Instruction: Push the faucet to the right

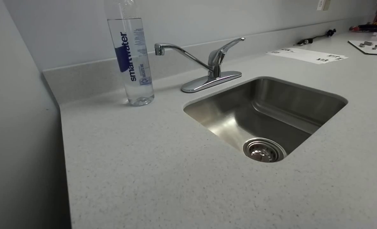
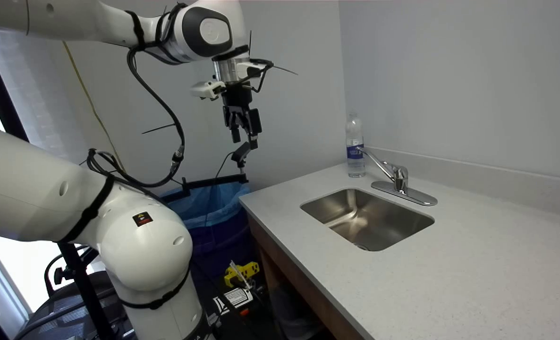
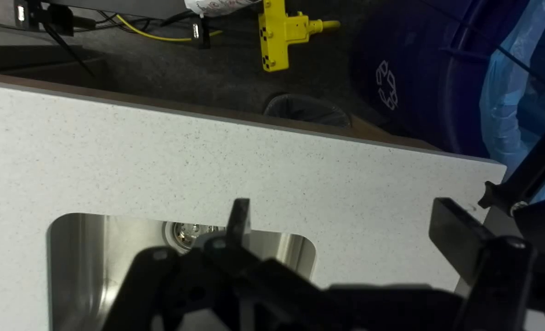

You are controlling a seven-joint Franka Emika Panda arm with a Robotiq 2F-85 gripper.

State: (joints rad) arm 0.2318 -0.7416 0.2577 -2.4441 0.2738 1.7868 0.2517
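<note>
Counter (image 2: 454, 278): hard surface, so watch height on the way down. Robot arm (image 2: 143, 264) reaches in from beyond its front edge, wrist high, so step in hand looks like the approach, contact not made yet. Sink (image 2: 369, 226) is set into the counter; treat the space over it as the swing lane. Water bottle (image 1: 133, 60) stands upright at one side; main risk, probably tips if brushed. Faucet (image 1: 215, 67) is fixed at the back edge of the sink, beside the bottle. Gripper (image 3: 346, 224) is above the counter, well apart from the faucet, fingers (image 3: 456, 234) spread wide, nothing between them. Better to bring them together first: one narrow nose should slip in more easily. Spout (image 1: 188, 55) points toward the bottle, not over the sink; tip just beside the bottle, small gap showing in an exterior view. Right most likely means away from the bottle, across the sink. So come down between bottle and spout, press sideways near the tip for leverage, follow the arc, light steady push, no downward load. Lever (image 1: 227, 49) tilts up away from the spout; keep off it, else water may run.
</note>
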